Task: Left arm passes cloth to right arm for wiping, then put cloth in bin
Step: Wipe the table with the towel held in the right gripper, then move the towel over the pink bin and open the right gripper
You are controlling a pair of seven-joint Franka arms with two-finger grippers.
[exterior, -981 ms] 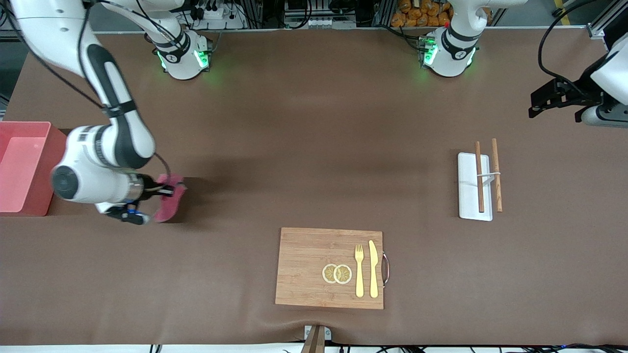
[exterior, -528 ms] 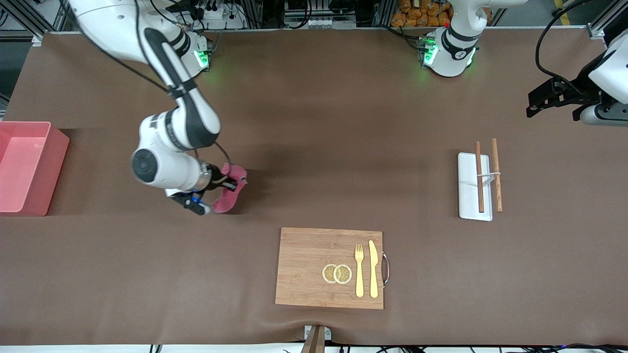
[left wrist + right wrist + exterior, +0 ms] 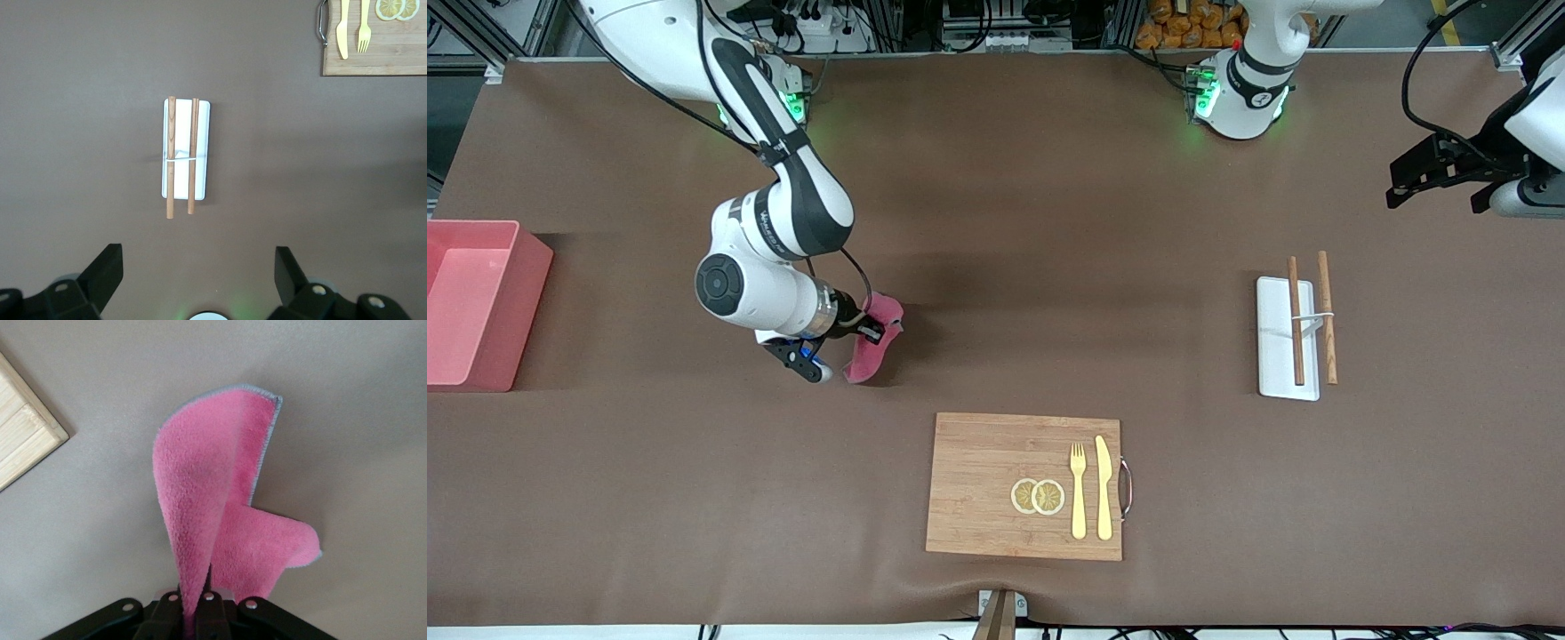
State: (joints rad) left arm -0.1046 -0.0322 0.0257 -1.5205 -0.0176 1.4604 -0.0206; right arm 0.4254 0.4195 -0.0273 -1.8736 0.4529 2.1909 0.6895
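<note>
Right claw (image 3: 852, 331) pinches the cloth (image 3: 869, 348) low over the counter (image 3: 1049, 222), the bin (image 3: 480, 302) well off at its nine o'clock. Carrying looks underway; binning next. Left claw (image 3: 199, 267) waits spread wide over the white tray (image 3: 186, 150).

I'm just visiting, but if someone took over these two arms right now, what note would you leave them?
Right gripper: shut on the cloth, which hangs folded over bare table, farther from the front camera than the cutting board.
Left gripper: open, empty, waiting high over the table at the left arm's end.
Bin: at the right arm's end, nothing visible in it.
Done: the cloth is in the right gripper.
Left: any remaining wiping, then drop the cloth in the bin.
</note>
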